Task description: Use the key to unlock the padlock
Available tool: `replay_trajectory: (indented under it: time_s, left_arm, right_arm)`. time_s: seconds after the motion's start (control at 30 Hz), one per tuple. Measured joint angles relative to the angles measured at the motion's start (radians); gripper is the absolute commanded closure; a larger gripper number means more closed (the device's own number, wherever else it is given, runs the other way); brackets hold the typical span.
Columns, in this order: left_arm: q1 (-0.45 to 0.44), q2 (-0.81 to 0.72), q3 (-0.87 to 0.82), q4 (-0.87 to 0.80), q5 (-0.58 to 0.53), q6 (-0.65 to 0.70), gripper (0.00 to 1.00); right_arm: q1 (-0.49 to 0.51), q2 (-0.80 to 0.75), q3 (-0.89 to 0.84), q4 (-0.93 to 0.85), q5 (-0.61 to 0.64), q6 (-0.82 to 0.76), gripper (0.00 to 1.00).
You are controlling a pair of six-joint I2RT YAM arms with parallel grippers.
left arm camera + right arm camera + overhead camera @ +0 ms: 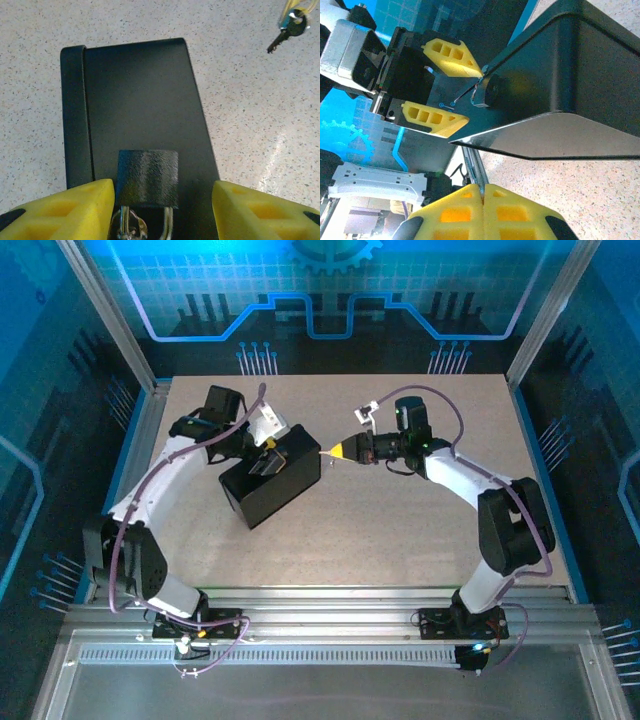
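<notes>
Yellow-tipped and spread, the left pincer (163, 192) straddles the padlock (147, 176) at the bottom centre of its wrist view. One finger sits just beside the lock body and the other stands clearly apart, so nothing is clamped. The padlock rests against the dark face of the black box (140, 100), its shackle running off the lower edge of the frame. That stance looks meant to brace or seize the lock so it cannot swing when the key comes in.

The key (282, 36) hangs in the upper right of the same view, well apart from the lock. It dangles loose below the tips of the right pincer (482, 196), with the blade slanting down and left over the speckled surface (250, 130). In the right wrist view those fingers are pressed flat together at the bottom centre. They hold another thin piece pointed at the box, which I judge to be meant for the keyhole.

No brand, label or lettering can be read on lock, box or key.
</notes>
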Motion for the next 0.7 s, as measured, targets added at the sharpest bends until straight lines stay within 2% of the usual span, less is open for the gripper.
replay_trajectory:
  time_s: [0.23, 0.57, 0.7]
  left_arm:
    - [-0.001, 0.039, 0.013, 0.017, -0.01, 0.041, 0.63]
    - [-0.007, 0.041, 0.005, 0.053, 0.002, 0.091, 0.73]
    - [-0.017, 0.041, -0.01, 0.084, 0.021, 0.113, 0.93]
  right_arm:
    - [0.0, 0.008, 0.006, 0.006, -0.001, 0.0, 1.0]
    - [0.0, 0.034, 0.042, 0.006, -0.008, 0.0, 1.0]
    - [0.0, 0.056, 0.052, 0.005, -0.012, -0.001, 1.0]
